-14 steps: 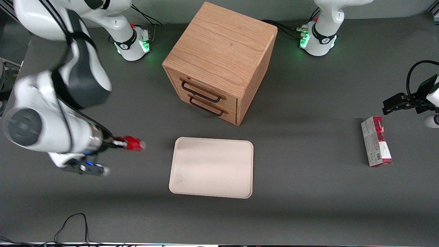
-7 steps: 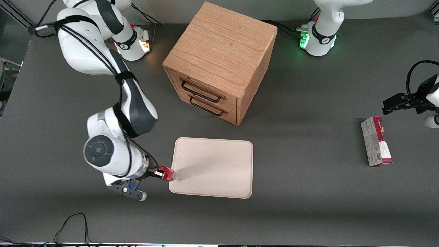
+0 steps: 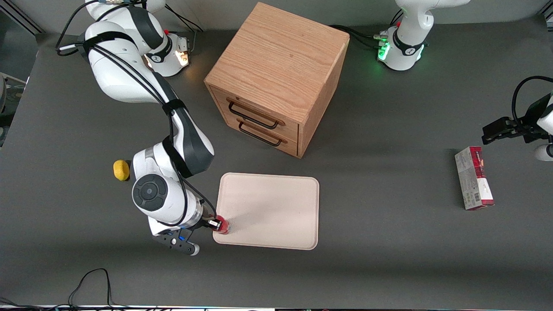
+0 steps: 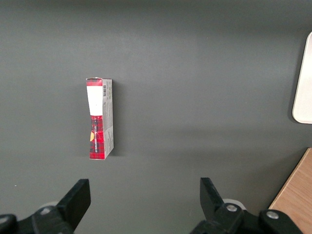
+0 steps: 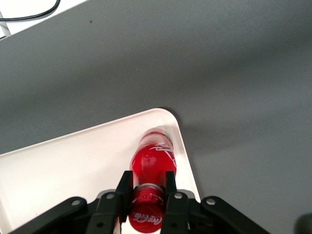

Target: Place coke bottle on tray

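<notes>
Two black fingers (image 5: 125,187) of the gripper (image 5: 146,191) clamp the neck of the coke bottle (image 5: 152,161) just under its red cap, holding it upright over the corner of the tray (image 3: 276,207) nearest the front camera at the working arm's end. Whether its base touches the tray cannot be told. A wooden drawer cabinet (image 3: 276,73) stands farther from the camera, a yellow lemon (image 3: 121,169) lies beside the arm, and a red-and-white carton (image 3: 473,177) lies toward the parked arm's end.

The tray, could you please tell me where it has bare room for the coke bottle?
Nearly all the tray is bare, from its middle to the edge facing the wooden cabinet. Only the corner nearest the working arm is crowded: there the pincer is shut on the coke bottle.
</notes>
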Action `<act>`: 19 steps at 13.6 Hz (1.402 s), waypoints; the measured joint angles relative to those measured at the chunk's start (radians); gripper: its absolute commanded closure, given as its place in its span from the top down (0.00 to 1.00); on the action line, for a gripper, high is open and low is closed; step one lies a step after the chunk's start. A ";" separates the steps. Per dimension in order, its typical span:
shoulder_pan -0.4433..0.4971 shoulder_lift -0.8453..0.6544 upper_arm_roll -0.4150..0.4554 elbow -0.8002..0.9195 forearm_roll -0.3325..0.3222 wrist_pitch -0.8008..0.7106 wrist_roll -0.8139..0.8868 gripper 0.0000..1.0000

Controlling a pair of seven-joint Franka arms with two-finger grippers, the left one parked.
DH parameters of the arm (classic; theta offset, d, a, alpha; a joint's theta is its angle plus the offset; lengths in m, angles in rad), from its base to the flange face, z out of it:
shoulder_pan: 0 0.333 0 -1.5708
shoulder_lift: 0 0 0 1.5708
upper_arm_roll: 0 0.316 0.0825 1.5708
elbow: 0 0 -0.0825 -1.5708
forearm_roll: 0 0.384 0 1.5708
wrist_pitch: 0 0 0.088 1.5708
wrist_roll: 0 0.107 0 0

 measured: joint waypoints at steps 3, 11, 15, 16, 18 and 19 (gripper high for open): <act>0.001 0.000 0.000 0.001 -0.002 0.001 0.000 1.00; 0.004 0.000 0.000 0.021 -0.006 -0.018 0.001 1.00; -0.003 -0.019 -0.001 0.027 -0.011 -0.085 -0.020 1.00; -0.012 -0.035 -0.001 0.020 -0.011 -0.125 -0.061 1.00; -0.049 -0.108 -0.001 -0.054 -0.009 -0.167 -0.168 1.00; -0.074 -0.168 -0.001 -0.126 -0.005 -0.168 -0.230 1.00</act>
